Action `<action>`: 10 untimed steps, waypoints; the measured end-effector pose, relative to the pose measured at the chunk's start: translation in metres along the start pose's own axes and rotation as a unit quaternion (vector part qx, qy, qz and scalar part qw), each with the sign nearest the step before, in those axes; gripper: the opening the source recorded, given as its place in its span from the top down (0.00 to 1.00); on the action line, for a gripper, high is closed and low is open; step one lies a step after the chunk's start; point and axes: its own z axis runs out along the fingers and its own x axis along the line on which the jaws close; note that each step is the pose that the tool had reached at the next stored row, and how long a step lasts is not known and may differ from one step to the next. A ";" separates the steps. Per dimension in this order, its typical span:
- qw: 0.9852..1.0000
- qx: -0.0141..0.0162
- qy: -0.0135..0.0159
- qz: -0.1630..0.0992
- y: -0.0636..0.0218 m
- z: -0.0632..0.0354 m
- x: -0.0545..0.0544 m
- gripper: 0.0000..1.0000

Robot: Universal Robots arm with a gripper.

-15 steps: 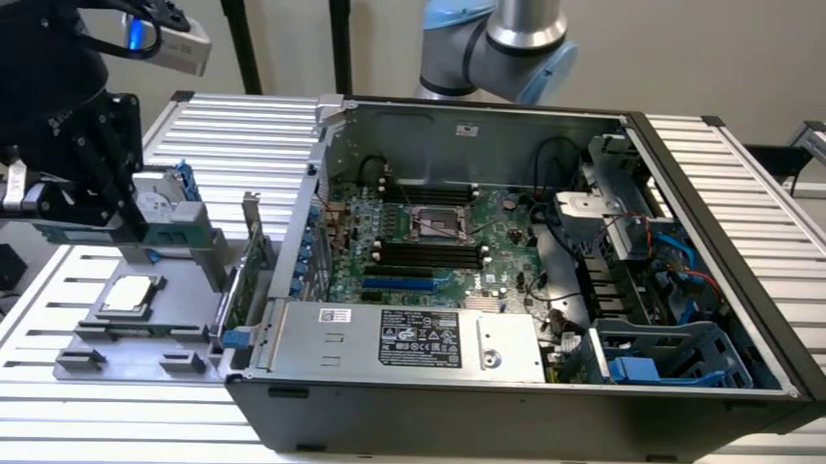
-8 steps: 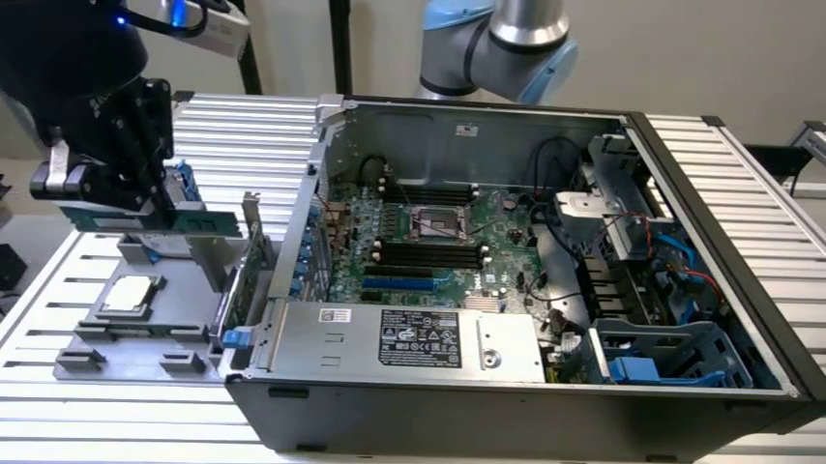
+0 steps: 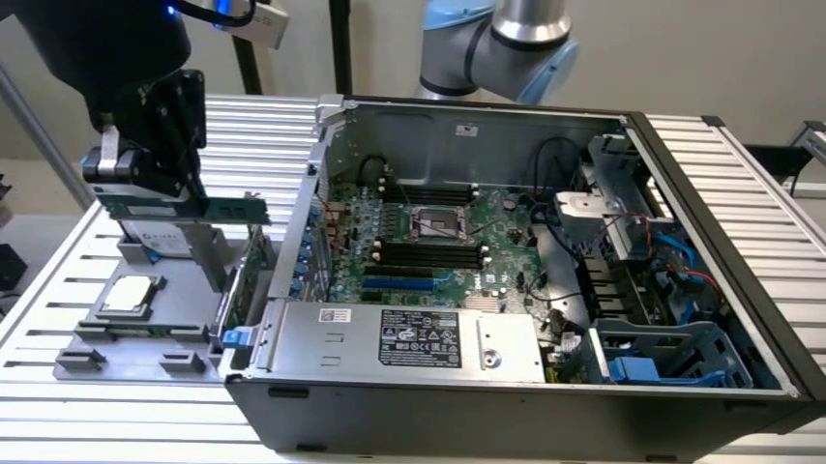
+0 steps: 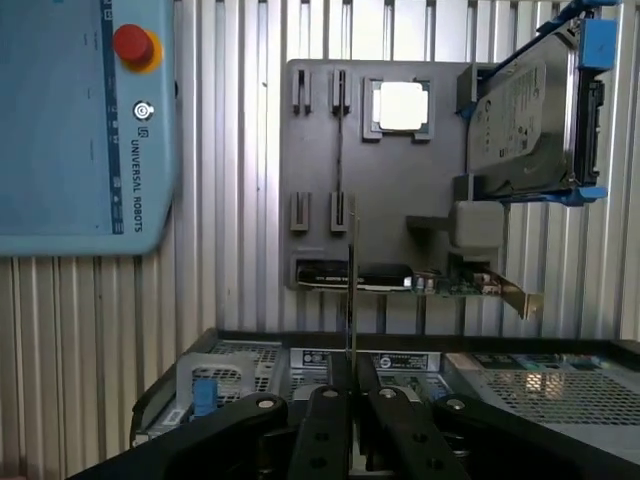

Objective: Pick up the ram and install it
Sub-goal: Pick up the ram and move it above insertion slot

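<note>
My gripper (image 3: 139, 193) hangs above the grey parts holder (image 3: 142, 324) at the exterior view's left, shut on the ram (image 3: 213, 208), a narrow green stick held level beside the open computer case (image 3: 516, 387). In the wrist view the ram (image 4: 352, 290) appears edge-on as a thin line rising from between the black fingers (image 4: 325, 420) of my gripper (image 4: 352, 378). The black memory slots (image 3: 427, 253) lie on the motherboard (image 3: 504, 217) inside the case, to the exterior view's right of the ram.
The grey holder (image 4: 320, 180) carries a silver processor (image 4: 400, 105), a silver hard drive (image 4: 520, 110) in a blue frame and an upright green card (image 4: 450, 285) with a metal bracket. A blue teach pendant (image 4: 80, 120) lies on the slatted table. The case's metal wall (image 3: 309, 193) stands near the ram's tip.
</note>
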 end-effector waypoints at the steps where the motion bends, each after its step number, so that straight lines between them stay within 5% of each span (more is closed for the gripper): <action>1: 1.000 0.000 0.000 0.000 -0.0024 0.0000 -0.002 0.86; 10: 1.000 0.000 0.000 0.000 -0.0264 0.0003 -0.019 0.86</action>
